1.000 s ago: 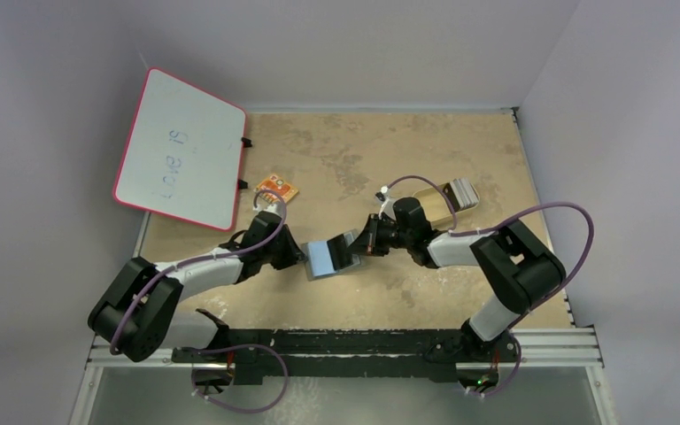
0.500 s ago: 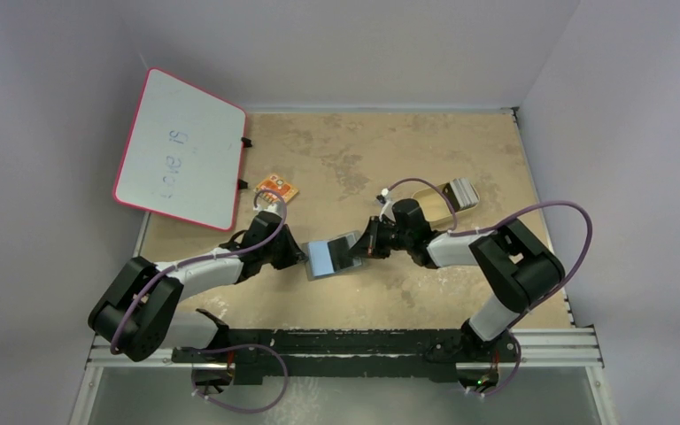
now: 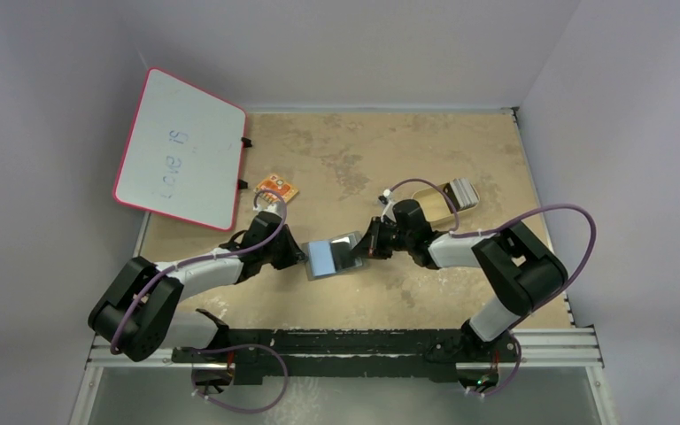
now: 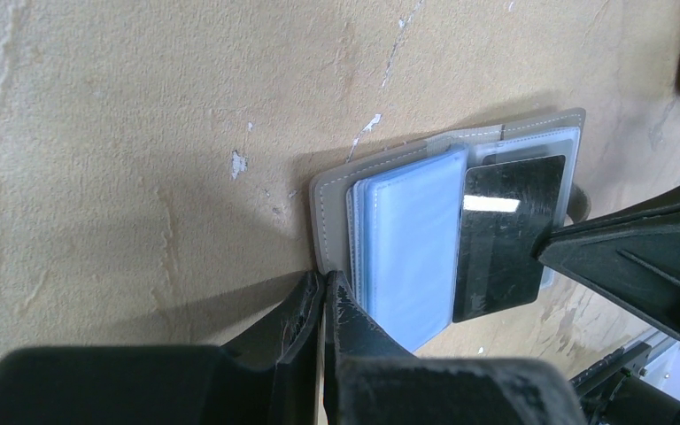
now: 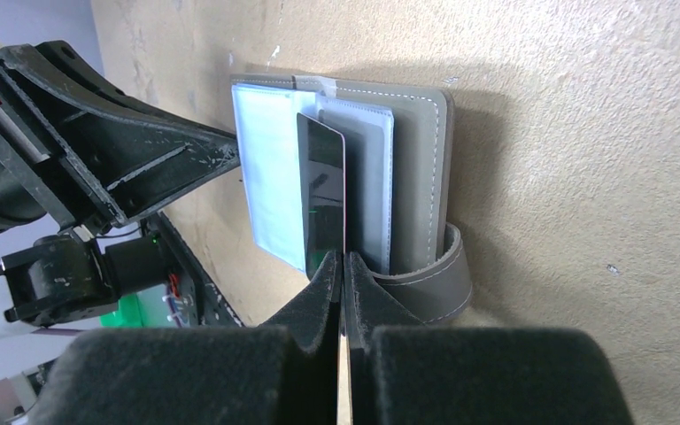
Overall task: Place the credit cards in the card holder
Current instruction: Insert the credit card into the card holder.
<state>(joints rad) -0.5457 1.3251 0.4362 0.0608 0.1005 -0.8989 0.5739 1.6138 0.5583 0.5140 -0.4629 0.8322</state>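
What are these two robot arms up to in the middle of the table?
They're loading an open card holder. The right gripper pinches a dark card laid against the holder's clear sleeves. The left gripper, shut, presses at the opposite edge, apparently steadying it. Other cards sit in a tray behind.

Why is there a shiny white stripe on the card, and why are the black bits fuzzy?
Left wrist view: light glares off the card; the left tool sits too close, out of focus. Right wrist view: no stripe; the right tool blurs likewise.
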